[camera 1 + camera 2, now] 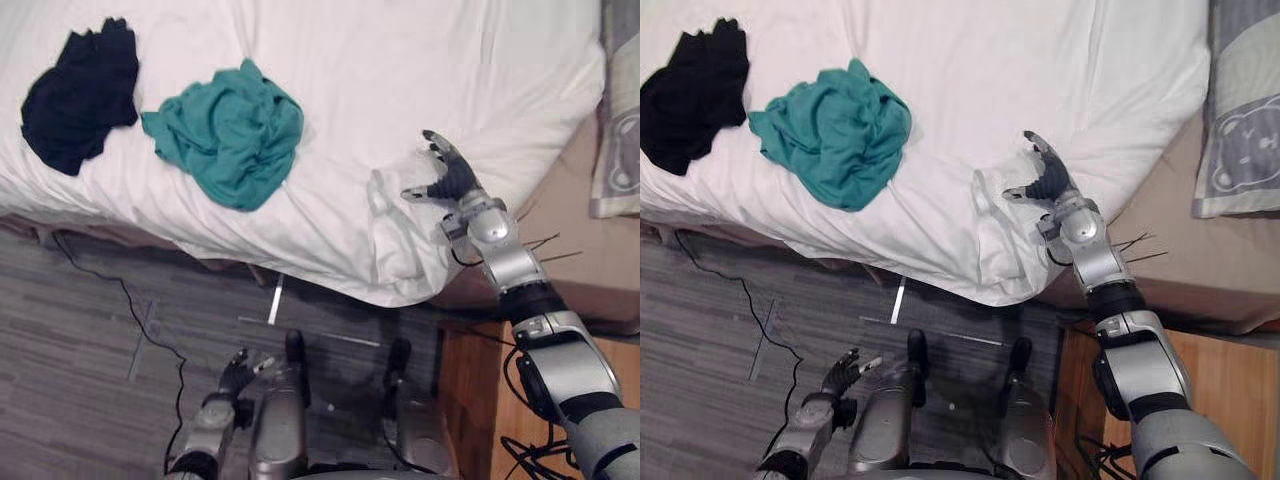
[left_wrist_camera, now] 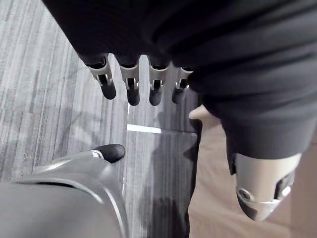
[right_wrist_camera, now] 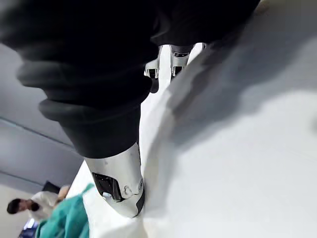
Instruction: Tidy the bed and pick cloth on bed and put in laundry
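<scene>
My right hand: fingers spread against rumpled white duvet corner, likely smoothing. Crumpled teal cloth, bunched black cloth well left of it, unpicked. Left hand slack, idle.

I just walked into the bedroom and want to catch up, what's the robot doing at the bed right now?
The robot's right hand is open against the white duvet near the bed's corner, apparently tidying it. Its left hand hangs open, low above the floor. A teal cloth and a black cloth lie crumpled on the duvet, neither picked up yet.
</scene>
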Controlling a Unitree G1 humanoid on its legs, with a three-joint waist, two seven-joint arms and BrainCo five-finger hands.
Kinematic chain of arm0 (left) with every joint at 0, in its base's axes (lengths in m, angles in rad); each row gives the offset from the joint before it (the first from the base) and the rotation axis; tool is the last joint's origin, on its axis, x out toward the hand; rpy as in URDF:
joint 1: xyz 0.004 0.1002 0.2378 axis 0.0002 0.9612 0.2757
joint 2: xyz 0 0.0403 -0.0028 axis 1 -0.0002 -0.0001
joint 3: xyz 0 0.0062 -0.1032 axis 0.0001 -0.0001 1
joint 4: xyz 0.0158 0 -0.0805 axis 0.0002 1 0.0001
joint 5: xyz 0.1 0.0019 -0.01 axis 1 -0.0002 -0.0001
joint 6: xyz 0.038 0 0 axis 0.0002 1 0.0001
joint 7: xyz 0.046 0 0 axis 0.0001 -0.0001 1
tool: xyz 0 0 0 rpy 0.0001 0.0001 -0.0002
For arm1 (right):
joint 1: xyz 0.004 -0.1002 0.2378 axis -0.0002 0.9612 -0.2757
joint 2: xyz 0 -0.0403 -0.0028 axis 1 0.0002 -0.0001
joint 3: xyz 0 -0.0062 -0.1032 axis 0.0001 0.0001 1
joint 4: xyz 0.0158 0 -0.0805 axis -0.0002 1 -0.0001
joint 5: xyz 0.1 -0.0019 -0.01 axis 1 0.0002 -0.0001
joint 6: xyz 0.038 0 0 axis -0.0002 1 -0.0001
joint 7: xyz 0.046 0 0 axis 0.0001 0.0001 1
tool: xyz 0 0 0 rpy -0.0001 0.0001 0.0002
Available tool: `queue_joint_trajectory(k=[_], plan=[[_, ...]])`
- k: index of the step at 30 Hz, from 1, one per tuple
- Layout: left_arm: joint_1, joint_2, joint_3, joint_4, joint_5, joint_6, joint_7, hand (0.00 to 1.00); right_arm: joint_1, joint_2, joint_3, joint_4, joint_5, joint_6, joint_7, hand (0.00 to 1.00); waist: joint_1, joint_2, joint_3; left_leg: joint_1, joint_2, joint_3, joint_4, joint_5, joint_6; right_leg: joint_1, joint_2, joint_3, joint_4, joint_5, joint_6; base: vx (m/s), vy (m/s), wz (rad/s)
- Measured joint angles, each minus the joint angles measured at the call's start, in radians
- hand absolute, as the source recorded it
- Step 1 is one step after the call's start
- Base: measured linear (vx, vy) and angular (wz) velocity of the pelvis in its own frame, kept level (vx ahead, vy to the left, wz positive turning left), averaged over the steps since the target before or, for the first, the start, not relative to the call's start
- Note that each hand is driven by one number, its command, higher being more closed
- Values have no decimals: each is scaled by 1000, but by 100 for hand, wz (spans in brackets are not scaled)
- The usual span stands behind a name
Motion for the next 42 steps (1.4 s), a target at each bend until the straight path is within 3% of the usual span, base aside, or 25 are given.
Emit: queue_joint_trajectory(k=[8, 13, 14, 16, 18, 22, 24, 26, 30, 33, 35, 37, 41, 42], plan=[[-72, -3, -76, 13, -1, -19, 1, 0, -68, -57, 48, 92, -41, 38, -46, 100, -13, 27, 14, -2, -11, -16, -44, 30, -2, -51, -21, -20, 92, -50, -3, 3, -5, 9], [-65, 5, -77, 14, -1, -28, -15, 0, 99, -65, -80, -12, 28, 43, -71, 100, -30, 22, 16, 56, -21, -10, -97, 47, 1, -11, -28, -20, 86, -55, 0, 12, 10, 3], [-64, 6, -75, 11, -1, -27, -15, 0, 173, -64, -124, -58, 49, 42, -76, 0, -34, 19, 15, 75, -20, -5, -99, 47, 0, 10, -27, -19, 77, -56, 2, 39, 17, -9], [-57, 12, -73, -1, -1, -27, -16, 0, 274, -49, -185, -108, 80, 41, -91, 0, -49, 7, 8, 99, -18, 13, -103, 46, 0, 31, -24, -9, 66, -57, 5, 33, 13, -13], [-40, 19, -67, -3, 0, -21, -16, 0, 392, 13, -265, -151, 119, 37, -110, 0, -77, -31, -11, 129, -10, 51, -108, 42, -4, 53, -13, 18, 42, -50, 13, 36, 1, -30], [15, 18, -66, -3, 2, -3, -17, 0, 608, 103, -390, -152, 172, 41, -142, 0, -92, -97, -63, 221, 12, 127, -107, 5, -16, 122, 13, 63, 4, -47, 11, 60, -7, -48], [42, 18, -67, -1, 5, 2, -17, 0, 681, 118, -441, -147, 188, 41, -171, 0, -110, -111, -99, 235, 15, 144, -108, -6, -16, 128, 17, 75, -5, -47, 12, 51, 7, -36], [54, 17, -67, 3, 25, 9, -18, 0, 727, 122, -497, -145, 198, 51, -191, 0, -118, -113, -131, 248, 16, 166, -110, -13, -18, 131, 20, 93, -16, -44, 15, 52, 11, -30], [73, 18, -47, 3, 39, 16, -23, 0, 850, 143, -602, -103, 214, 153, -259, 0, -120, -109, -157, 306, 17, 208, -136, -19, -24, 166, 26, 121, -39, -39, 19, 25, 12, -24], [120, 29, -31, 3, 38, 22, -36, 0, 908, 141, -717, -122, 212, 178, -308, 0, -154, -112, -190, 317, 17, 235, -141, -28, -26, 166, 28, 145, -43, -38, 21, 10, 15, -25], [137, 32, -30, 4, 35, 27, -37, 0, 936, 126, -771, -182, 210, 189, -311, 0, -169, -113, -199, 325, 17, 243, -141, -32, -26, 173, 29, 152, -52, -33, 27, 7, 5, -19], [137, 31, -31, 4, 34, 41, -38, 0, 951, 106, -790, -245, 124, 199, -353, 0, -170, -117, -201, 336, 18, 245, -142, -33, -25, 185, 28, 153, -57, -30, 27, -16, 2, -5], [151, 32, -32, 4, 33, 53, -38, 0, 894, 63, -753, -494, 79, 206, -382, 0, -168, -122, -204, 335, 17, 246, -142, -42, -22, 185, 27, 157, -57, -27, 32, -54, 0, -1], [160, 32, -32, 4, 33, 60, -38, 0, 841, 41, -722, -521, 78, 212, -383, 100, -165, -125, -206, 334, 16, 246, -141, -43, -21, 185, 26, 158, -59, -30, 35, -55, 3, 1]])
